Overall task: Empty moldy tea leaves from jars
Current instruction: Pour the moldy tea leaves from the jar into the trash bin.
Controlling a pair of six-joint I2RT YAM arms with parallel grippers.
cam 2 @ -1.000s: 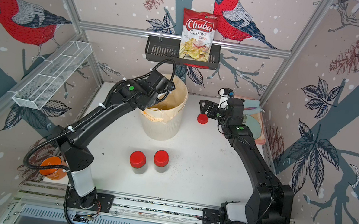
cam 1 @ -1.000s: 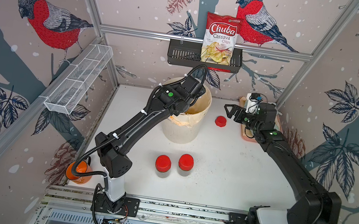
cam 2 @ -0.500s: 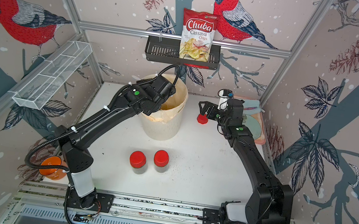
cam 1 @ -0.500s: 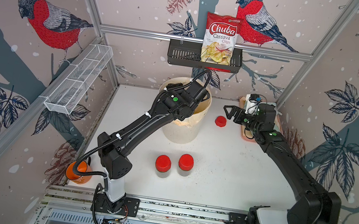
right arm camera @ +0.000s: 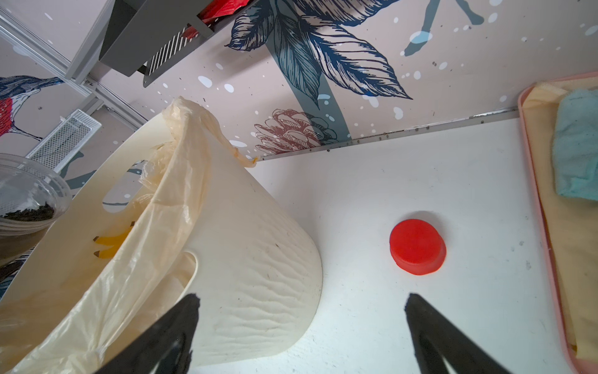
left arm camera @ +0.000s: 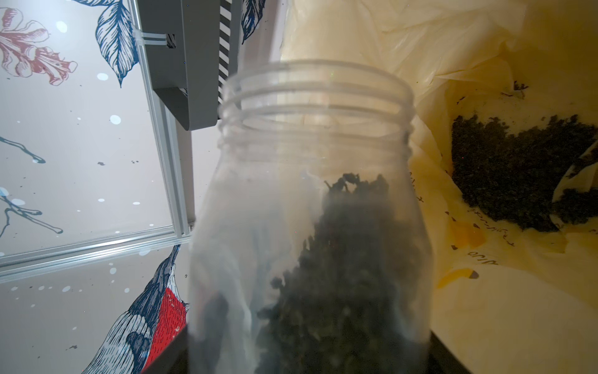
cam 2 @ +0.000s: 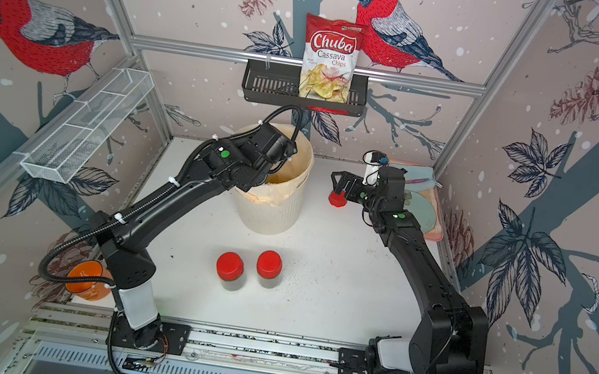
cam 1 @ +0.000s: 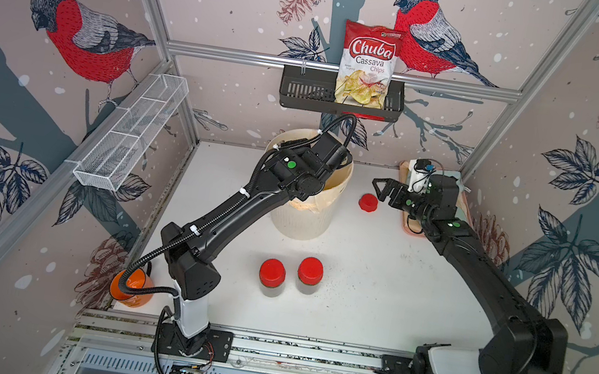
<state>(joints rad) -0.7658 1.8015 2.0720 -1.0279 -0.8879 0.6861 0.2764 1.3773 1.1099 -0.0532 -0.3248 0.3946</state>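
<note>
- My left gripper (left arm camera: 307,359) is clamped on the open jar (left arm camera: 310,194), holding it tilted over the mouth of the bin (cam 1: 300,220); the jar's clear wall hides most of my fingers
- The tea leaves (left arm camera: 339,275) are heaped inside that jar, short of its threaded neck; a dark pile (left arm camera: 517,181) of the same stuff lies on the bag liner (left arm camera: 485,307) inside the bin
- My right gripper (right arm camera: 301,299) hangs beside the bin, fingers spread wide, gripping nothing; the loose red lid (right arm camera: 417,246) lies flat on the table (right arm camera: 372,194) near the bin, apart from my fingertips
- One capped jar (cam 1: 271,278) and a second capped jar (cam 1: 309,276) stand side by side in front of the bin, apart from it
</note>
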